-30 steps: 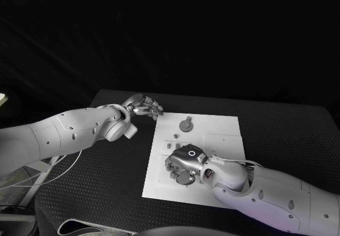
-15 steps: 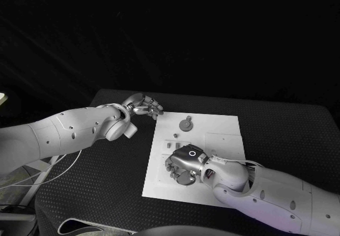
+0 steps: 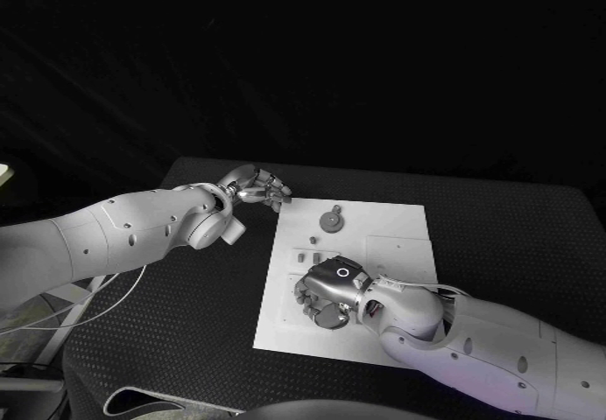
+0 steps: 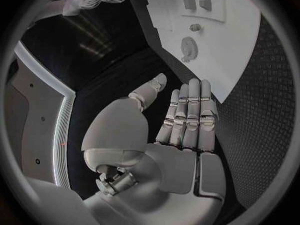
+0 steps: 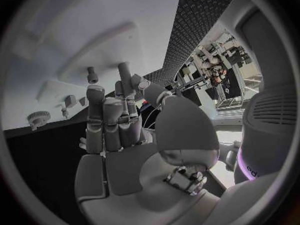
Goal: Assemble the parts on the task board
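Observation:
The white task board lies in the middle of the black table. A round grey gear sits near its far edge, with a small peg and small block parts below it. My left hand hovers just off the board's far left corner, fingers straight and side by side in the left wrist view, holding nothing. My right hand hovers palm down over the board's near left part and hides what lies under it. In the right wrist view its fingers stretch out empty toward the peg and gear.
The left wrist view shows the gear, a peg and two blocks on the board. Black textured table surrounds the board on all sides. The board's right half holds a flat white plate.

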You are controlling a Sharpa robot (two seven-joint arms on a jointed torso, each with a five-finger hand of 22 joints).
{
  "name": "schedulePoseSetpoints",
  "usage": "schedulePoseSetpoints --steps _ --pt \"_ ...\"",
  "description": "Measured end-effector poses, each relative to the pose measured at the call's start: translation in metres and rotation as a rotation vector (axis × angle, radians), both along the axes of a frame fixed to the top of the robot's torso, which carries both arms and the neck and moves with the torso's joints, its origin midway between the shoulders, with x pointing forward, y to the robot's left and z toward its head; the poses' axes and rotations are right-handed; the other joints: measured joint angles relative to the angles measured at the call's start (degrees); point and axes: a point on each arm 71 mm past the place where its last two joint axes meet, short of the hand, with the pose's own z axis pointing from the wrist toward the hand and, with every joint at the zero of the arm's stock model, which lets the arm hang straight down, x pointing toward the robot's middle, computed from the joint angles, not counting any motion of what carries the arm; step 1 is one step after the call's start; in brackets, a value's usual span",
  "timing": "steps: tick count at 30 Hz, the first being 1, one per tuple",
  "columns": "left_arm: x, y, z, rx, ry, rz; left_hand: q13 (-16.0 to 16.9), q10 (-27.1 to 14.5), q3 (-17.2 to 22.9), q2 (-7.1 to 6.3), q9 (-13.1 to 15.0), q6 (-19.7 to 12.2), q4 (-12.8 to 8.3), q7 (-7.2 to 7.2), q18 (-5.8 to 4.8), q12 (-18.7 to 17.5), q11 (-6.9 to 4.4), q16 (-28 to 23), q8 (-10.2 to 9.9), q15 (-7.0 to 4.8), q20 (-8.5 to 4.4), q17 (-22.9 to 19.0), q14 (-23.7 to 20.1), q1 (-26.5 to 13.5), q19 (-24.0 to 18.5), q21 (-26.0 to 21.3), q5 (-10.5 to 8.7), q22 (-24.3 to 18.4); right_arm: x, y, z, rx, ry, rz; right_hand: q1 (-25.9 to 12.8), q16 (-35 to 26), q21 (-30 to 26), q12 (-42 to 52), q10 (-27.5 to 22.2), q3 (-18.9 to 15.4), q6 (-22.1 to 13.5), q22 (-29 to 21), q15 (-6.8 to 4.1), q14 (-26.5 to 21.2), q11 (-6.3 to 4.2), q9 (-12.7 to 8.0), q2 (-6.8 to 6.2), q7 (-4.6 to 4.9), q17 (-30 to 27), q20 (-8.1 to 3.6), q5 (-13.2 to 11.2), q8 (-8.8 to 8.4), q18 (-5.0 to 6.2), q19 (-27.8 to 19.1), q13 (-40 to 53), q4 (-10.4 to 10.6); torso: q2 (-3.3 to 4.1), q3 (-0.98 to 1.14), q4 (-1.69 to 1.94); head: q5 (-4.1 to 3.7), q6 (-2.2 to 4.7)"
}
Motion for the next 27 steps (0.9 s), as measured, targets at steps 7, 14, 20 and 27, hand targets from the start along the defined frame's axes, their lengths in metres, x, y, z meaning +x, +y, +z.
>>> schedulePoseSetpoints --steps 7,14,20,27 --pt "0.0001 0.0 0.0 0.0 0.0 0.0 0.0 0.0 0.0 0.0 0.0 0.0 0.0 0.0 0.0 0.0 0.0 0.0 0.0 0.0 0.0 0.05 0.0 0.0 0.0 0.0 0.0 0.0 -0.0006 0.0005 -0.0002 0.0 0.002 0.002 0.0 0.0 0.0 0.0 0.0 -0.01 0.0 0.0 0.07 -0.07 0.0 0.0 0.0 0.0 0.0 0.01 -0.05 0.0 0.0 0.01 0.0 -0.01 -0.01 0.02 0.0 -0.05 -0.07" --pt "0.0002 0.0 0.0001 0.0 0.0 0.0 0.01 0.0 0.0 0.0 -0.04 0.0 0.0 0.0 0.0 0.0 0.0 0.0 0.0 0.0 0.0 0.04 0.0 0.0 0.0 0.0 0.0 0.0 -0.0019 0.0009 -0.0011 -0.002 0.006 0.004 0.0 0.0 0.0 0.0 0.0 -0.03 0.0 0.0 0.09 -0.09 0.0 0.05 0.0 0.0 0.05 0.01 -0.08 0.0 0.0 0.01 0.0 -0.03 -0.01 0.02 -0.03 -0.1 -0.08" --pt "0.0002 0.0001 0.0 0.0 0.0 0.0 -0.05 0.0 0.0 0.0 -0.05 0.0 0.0 0.0 0.0 0.0 0.0 0.0 0.0 0.0 0.0 0.1 0.0 0.0 0.0 0.0 0.0 -0.05 -0.0032 0.0017 -0.001 -0.003 0.008 0.007 0.0 0.0 0.0 0.0 0.0 0.08 0.0 0.0 0.1 -0.1 0.0 0.05 0.0 0.0 0.05 -0.03 -0.23 0.0 0.0 -0.02 0.0 0.08 -0.02 0.02 -0.01 -0.24 -0.11" --pt "0.0001 0.0002 -0.0001 0.0 0.0 0.001 -0.05 0.0 0.0 0.0 -0.04 0.0 0.0 0.0 0.0 0.0 0.0 0.0 0.0 0.0 0.0 0.09 0.0 0.0 0.0 0.0 0.0 -0.05 -0.0024 0.0022 -0.0015 -0.005 0.008 0.006 0.0 0.0 0.21 0.0 0.0 0.08 0.0 0.0 0.05 -0.05 0.0 0.07 0.0 0.0 0.04 -0.11 -0.22 0.0 -0.01 -0.1 0.0 0.08 -0.02 0.02 0.0 -0.28 -0.12"
